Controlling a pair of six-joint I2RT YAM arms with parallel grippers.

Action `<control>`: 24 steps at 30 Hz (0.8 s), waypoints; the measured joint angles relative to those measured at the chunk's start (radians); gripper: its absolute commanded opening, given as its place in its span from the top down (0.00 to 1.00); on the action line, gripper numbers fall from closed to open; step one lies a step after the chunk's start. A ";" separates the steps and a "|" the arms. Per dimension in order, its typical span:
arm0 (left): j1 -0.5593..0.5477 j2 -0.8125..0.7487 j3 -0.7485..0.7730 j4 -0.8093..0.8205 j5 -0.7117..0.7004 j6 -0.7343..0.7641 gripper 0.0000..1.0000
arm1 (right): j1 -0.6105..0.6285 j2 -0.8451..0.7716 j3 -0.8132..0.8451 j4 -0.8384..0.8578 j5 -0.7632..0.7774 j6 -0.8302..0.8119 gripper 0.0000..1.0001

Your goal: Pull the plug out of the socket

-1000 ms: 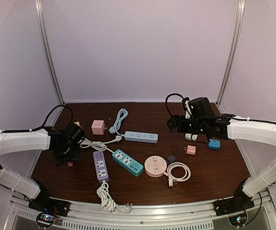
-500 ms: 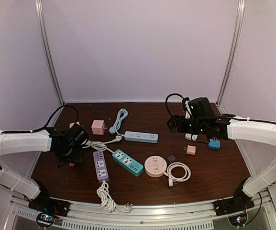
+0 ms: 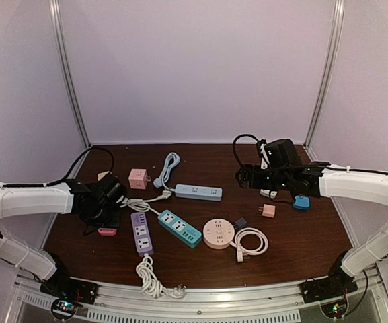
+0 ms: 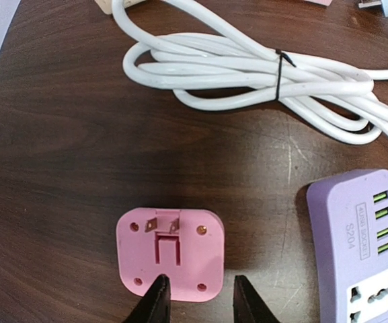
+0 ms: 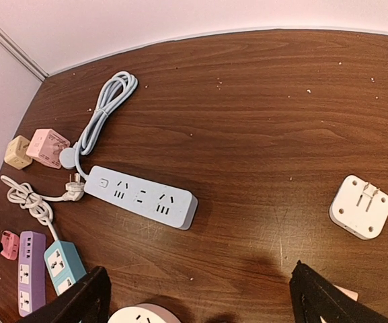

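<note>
Left gripper [image 4: 201, 279]: fingers partly spread, clasping nothing. One fingertip overlaps the lower edge of the pink plug adapter [image 4: 170, 252]; the other stands off to its right.

Pink plug adapter: lies flat on the wooden table [image 4: 59, 168], prongs up, free of any socket, just left of the purple power strip [image 4: 355, 242] and below the tied white cable [image 4: 247, 70].

Right gripper [image 5: 199, 269]: fingers spread wide, empty, above bare table between the light-blue power strip [image 5: 143, 195] and a white adapter [image 5: 360, 207].
</note>
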 measured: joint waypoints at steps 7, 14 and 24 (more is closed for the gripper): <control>0.000 -0.022 0.016 0.010 0.028 0.018 0.58 | 0.000 -0.002 0.000 -0.013 0.008 0.000 0.06; 0.000 -0.089 0.094 0.037 0.051 0.079 0.35 | 0.000 -0.043 0.000 -0.043 0.062 -0.006 0.04; 0.000 -0.206 0.210 0.100 0.060 0.208 0.02 | 0.000 -0.184 -0.038 -0.063 0.229 -0.037 0.00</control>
